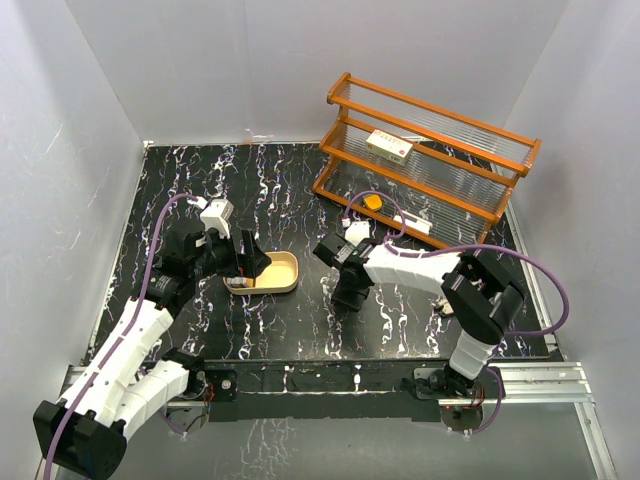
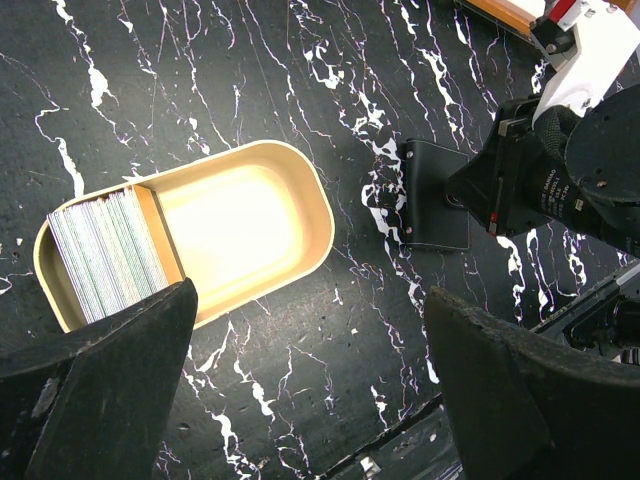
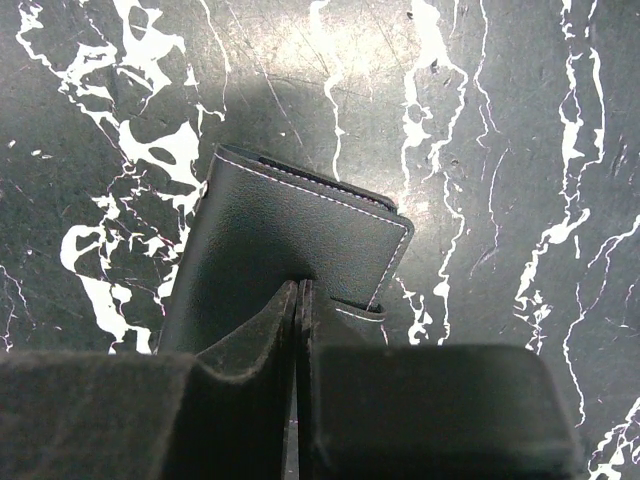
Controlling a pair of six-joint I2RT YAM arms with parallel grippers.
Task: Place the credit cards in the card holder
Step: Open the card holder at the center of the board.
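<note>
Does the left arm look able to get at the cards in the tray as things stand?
Probably yes: the left hand hangs open well above the tray, and the cards stand uncovered at its end.

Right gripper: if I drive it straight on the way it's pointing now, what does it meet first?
The card holder. The shut right gripper points straight at its black stitched cover. The tips look at or almost on it already, though I can't tell from this view whether they actually touch.
</note>
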